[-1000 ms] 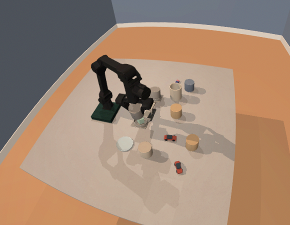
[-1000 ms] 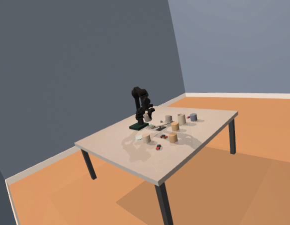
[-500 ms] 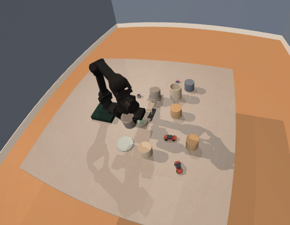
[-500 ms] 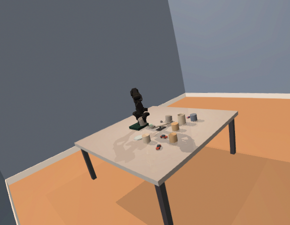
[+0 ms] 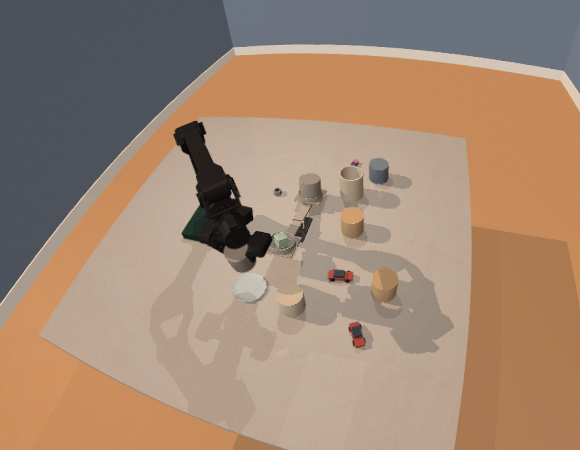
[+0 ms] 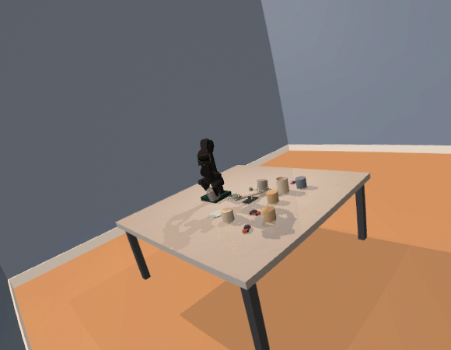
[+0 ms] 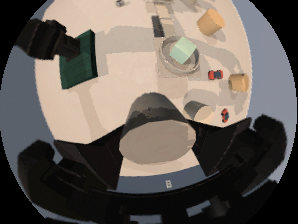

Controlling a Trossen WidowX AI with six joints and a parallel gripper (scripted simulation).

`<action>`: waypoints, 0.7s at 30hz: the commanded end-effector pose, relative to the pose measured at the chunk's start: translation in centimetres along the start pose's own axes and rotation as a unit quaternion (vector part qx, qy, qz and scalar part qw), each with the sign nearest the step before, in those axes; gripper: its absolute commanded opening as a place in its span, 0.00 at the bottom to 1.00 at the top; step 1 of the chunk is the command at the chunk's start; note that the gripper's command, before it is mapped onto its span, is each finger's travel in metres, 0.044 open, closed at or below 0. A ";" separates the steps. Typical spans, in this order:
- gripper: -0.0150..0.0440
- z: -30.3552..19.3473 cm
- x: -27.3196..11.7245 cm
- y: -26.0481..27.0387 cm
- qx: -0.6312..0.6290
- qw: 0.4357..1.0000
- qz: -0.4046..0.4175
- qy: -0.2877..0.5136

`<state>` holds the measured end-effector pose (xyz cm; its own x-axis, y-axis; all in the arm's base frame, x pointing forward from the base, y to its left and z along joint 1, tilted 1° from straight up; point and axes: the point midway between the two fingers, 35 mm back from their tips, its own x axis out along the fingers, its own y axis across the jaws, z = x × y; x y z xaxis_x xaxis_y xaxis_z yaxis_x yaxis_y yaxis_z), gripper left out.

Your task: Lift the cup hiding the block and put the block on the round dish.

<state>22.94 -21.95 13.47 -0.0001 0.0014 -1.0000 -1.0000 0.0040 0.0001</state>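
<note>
- Across the room's centre I've got the table: pale top, faint mottling, slight sheen, dark square legs.
- Arm: matte black, chunky joints, on a dark green rectangular base.
- My gripper is clamped on the lifted cup. Cup is grey-taupe, smooth, tapered, flat round end facing the wrist cam.
- Balance: slim pale beam, dark foot, a ringed seat at each end.
- Tall container: beige, round, open top.
- Second cup: same taupe, upside down on the far seat.
- Cylinders: two orange-tan, one slate-blue, one cream-tan near the dish.
- Dish: pale, round, shallow, slightly glossy. No block on it.
- Two red toy cars, dark windows, right of the dish in the top view.
- Block: mint-green cube, flat faces, crisp edges, exposed inside the near seat's ring.
</note>
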 end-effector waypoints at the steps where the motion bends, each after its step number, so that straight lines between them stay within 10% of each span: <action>1: 0.25 -0.9 0.3 1.0 -0.001 1.000 -0.002 0.005; 21: 0.25 -5.0 3.3 7.2 -0.005 1.000 -0.001 0.006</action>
<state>16.57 -26.45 10.35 0.0009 -0.0022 -1.0000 -1.0000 -0.0030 -0.0009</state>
